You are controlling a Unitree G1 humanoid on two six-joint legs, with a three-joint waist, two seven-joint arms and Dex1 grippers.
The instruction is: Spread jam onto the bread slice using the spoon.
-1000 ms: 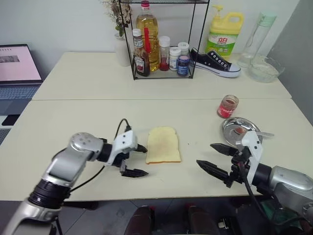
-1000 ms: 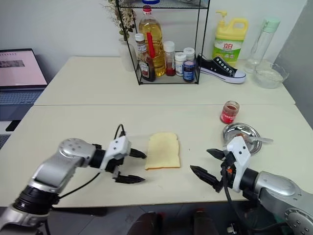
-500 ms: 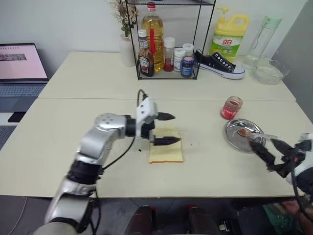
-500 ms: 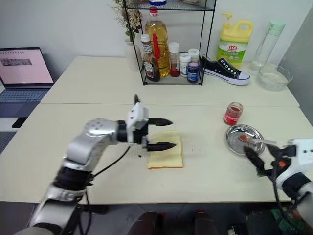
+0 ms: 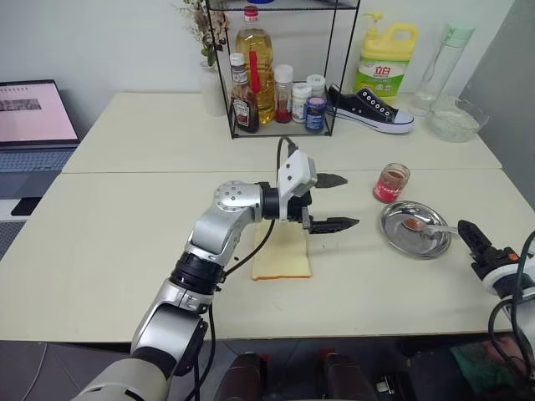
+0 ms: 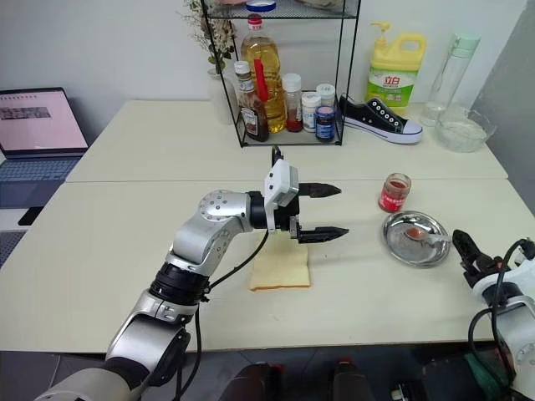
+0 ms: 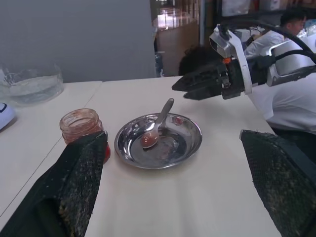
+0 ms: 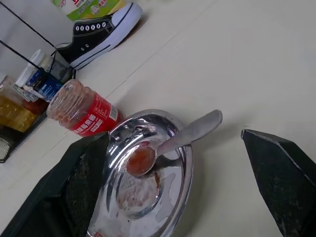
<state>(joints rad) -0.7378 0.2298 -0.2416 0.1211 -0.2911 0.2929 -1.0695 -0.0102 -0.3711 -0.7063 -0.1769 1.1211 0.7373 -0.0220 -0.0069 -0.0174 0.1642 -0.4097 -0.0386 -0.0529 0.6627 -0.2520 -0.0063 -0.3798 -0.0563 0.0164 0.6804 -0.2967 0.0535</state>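
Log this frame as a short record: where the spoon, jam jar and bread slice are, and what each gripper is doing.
spoon: lying in the steel dish, bowl red with jam, handle over the rim
jam jar: upright on the table, just beyond the dish
bread slice: flat on the table, no jam visible on it
left gripper: open, empty, above the table beyond the bread, pointing toward the dish
right gripper: open, empty, near the spoon handle

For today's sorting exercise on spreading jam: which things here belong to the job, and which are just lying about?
Belongs:
pale tan bread slice
small silver metal spoon
red jam in clear glass jar

Lying about:
black canvas shoe
yellow detergent jug
open laptop
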